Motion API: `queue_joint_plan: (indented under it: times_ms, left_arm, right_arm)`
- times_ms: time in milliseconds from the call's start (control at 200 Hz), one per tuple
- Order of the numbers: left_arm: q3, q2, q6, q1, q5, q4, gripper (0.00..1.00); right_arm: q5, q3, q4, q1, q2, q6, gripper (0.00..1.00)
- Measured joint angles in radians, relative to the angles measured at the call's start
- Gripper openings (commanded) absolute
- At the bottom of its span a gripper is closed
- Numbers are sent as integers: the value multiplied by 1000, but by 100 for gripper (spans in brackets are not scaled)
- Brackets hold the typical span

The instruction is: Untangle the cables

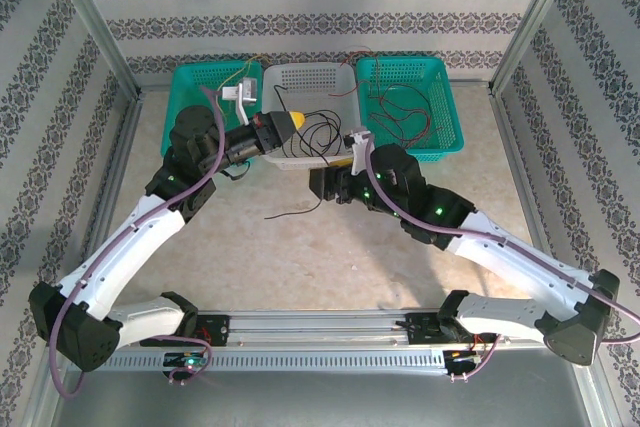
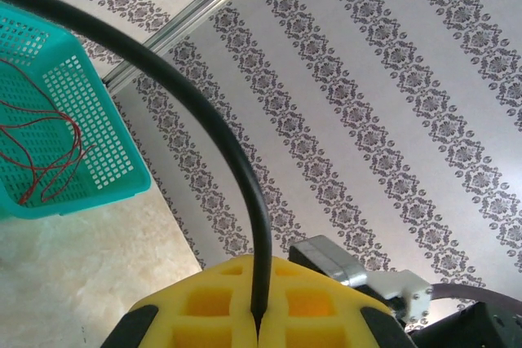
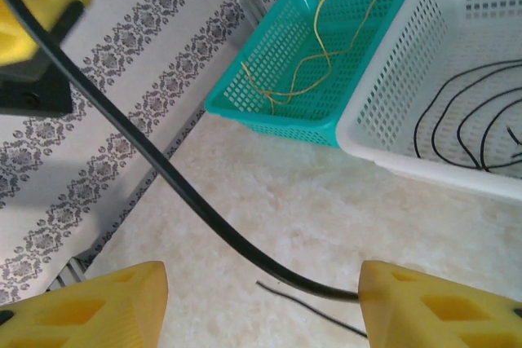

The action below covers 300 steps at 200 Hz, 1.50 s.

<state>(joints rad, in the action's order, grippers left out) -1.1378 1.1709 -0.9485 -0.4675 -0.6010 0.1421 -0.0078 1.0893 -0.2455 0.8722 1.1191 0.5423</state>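
My left arm (image 1: 130,237) reaches forward, its wrist turned right. My left gripper (image 1: 290,125) pinches one black cable (image 2: 224,140) by the white basket (image 1: 310,72). There are three baskets. The left teal basket (image 1: 190,77) holds yellow cable (image 3: 326,56), the white one black loops (image 3: 457,124), and the right teal basket (image 1: 445,97) red cables (image 2: 73,132), too tangled to count. One black strand (image 1: 295,211) lies on the bench (image 1: 300,257). My right arm (image 1: 500,247) bends left. My right gripper (image 3: 263,299) is spread, and the pinched cable reaches its right finger.

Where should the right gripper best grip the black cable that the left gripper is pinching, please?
Probably the low stretch of the black cable, running through the open right gripper. Close across it from the near side: the left gripper pins its upper end, so this span hangs off the table.
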Motion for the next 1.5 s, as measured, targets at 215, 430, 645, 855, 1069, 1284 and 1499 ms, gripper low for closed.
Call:
queue_joint_plan:
  times_ms: [215, 430, 645, 855, 1069, 1284, 1499]
  left_arm:
    - [0, 1, -3, 25, -13, 0, 0]
    - [-6, 5, -8, 39, -35, 0, 0]
    - [-11, 6, -11, 45, -59, -5, 0]
    - [-11, 6, -10, 62, -72, -26, 0]
    - [-11, 2, -10, 92, -71, -31, 0]
    - [5, -6, -11, 106, -68, -30, 3]
    - [44, -22, -8, 123, -60, -34, 55]
  right_arm:
    - [6, 11, -20, 0, 10, -23, 54]
    - [30, 11, -27, 0, 11, -34, 62]
    - [33, 45, -37, -13, 60, -58, 53]
    - [26, 66, -40, -13, 85, -69, 30]
    - [14, 67, -43, -13, 83, -66, 11]
    - [-2, 67, -44, -13, 73, -61, 0]
    - [-1, 67, -62, -13, 73, -48, 0]
